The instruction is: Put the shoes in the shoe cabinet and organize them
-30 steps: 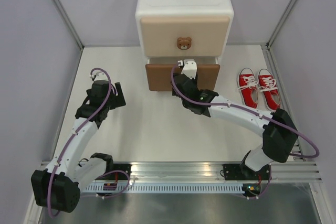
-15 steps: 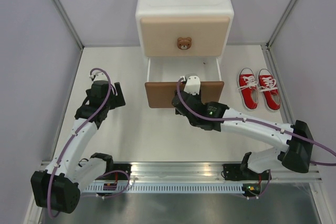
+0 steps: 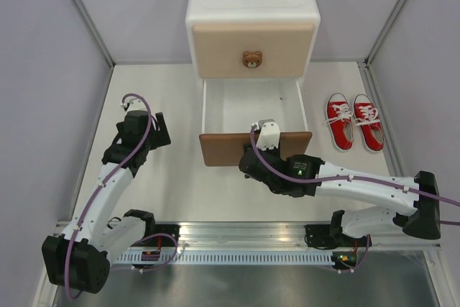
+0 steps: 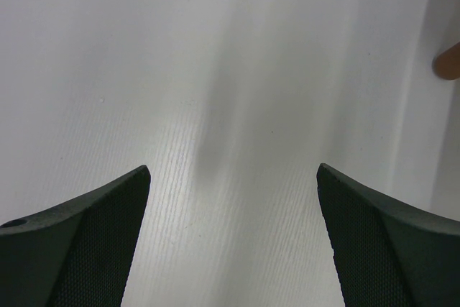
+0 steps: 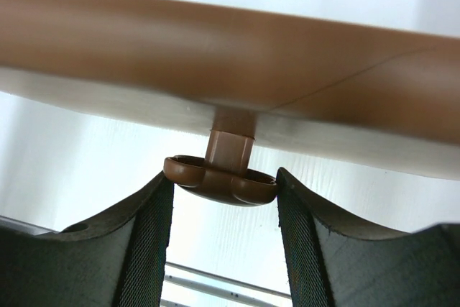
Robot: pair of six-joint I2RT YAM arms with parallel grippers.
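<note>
From above, the shoe cabinet (image 3: 252,5) stands at 12 o'clock on the desk (image 3: 165,98). Its lower drawer (image 3: 251,109) stands open toward 6 o'clock, and no shoe shows inside. The right pincer (image 3: 263,134) sits at the drawer's brown front. The left pincer (image 3: 154,131) hangs at 9 o'clock, well apart. The red shoes (image 3: 354,121) lie side by side at 3 o'clock of the drawer. Their long axes run roughly 12 to 6 and splay slightly at the near end; I cannot tell which end is the toe. They look light, with soft canvas over a stiffer sole, so a grasp across the narrow waist or the heel collar should hold.

In the left wrist view, the left pincer (image 4: 233,249) is released, wide apart over bare desk.

In the right wrist view, the right pincer (image 5: 223,188) is clenched on the bear knob (image 5: 221,181), a small, smooth hold that could slip.
</note>
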